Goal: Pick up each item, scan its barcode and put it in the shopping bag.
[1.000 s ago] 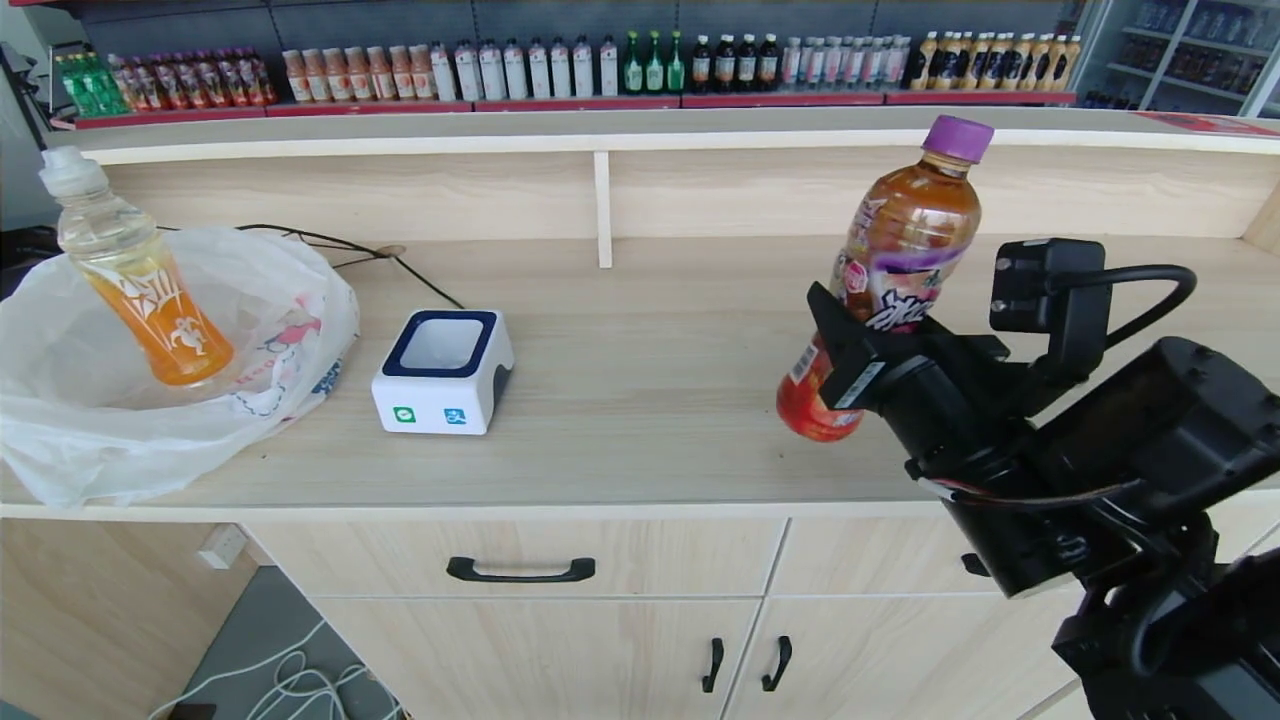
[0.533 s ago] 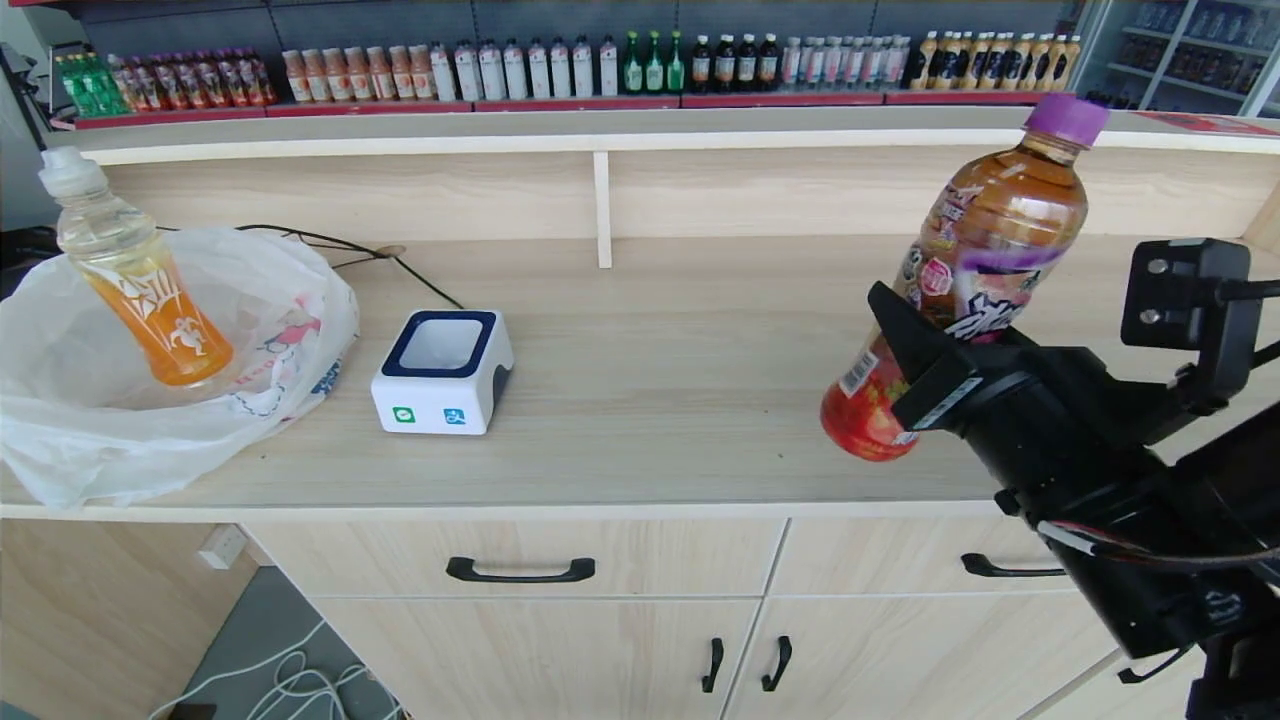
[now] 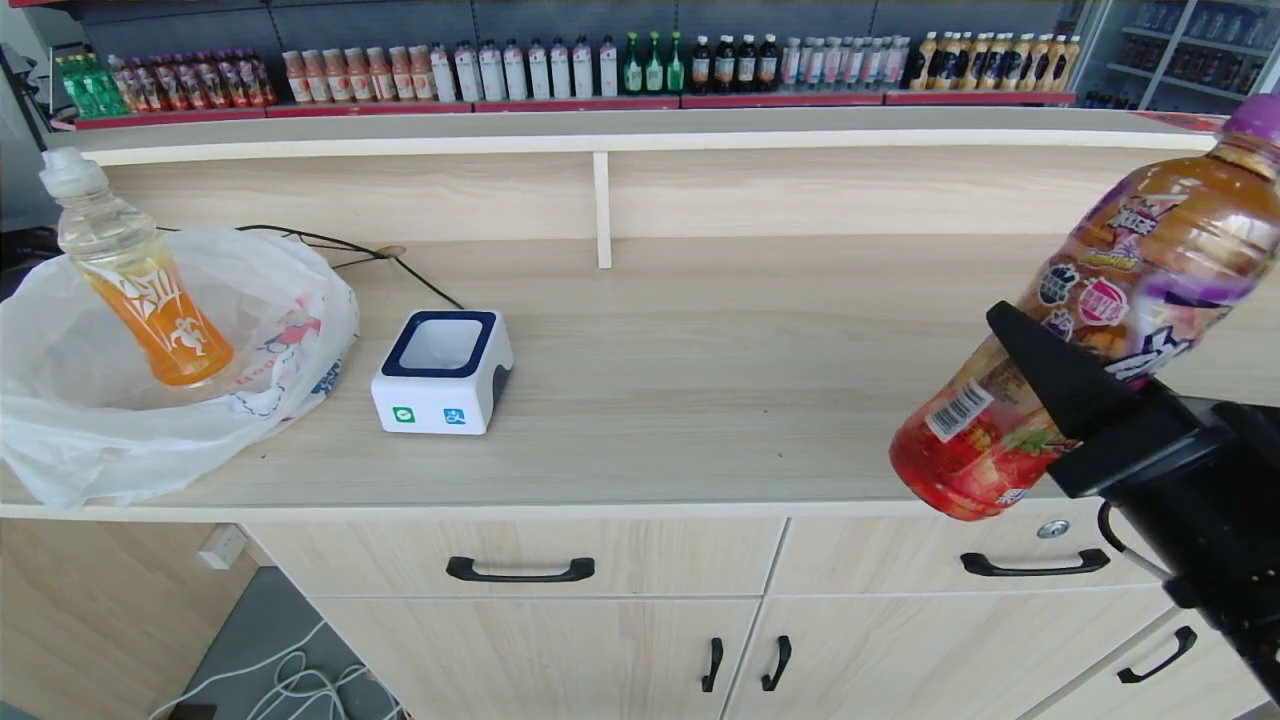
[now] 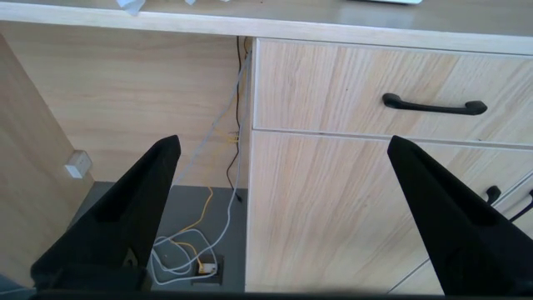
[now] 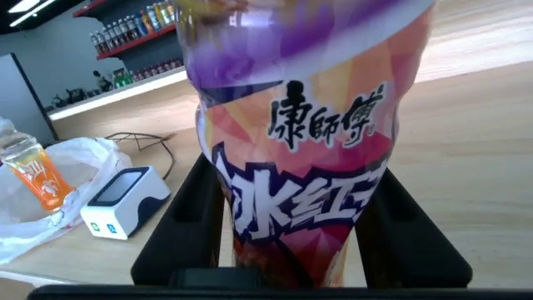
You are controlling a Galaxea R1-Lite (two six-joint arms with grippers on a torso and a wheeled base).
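The right tool point(image 5: 296, 179) clamps the tilted bottle point(image 3: 1130, 270).

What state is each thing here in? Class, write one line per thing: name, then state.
purple-capped bottle: capped, tilted, held off the counter.
right claw: shut on the purple-capped bottle.
left claw: open, empty.
shopping bag: open, on the counter.
orange bottle: capped, leaning, inside the shopping bag.
scanner: window up, nothing over it.
drawers: shut.
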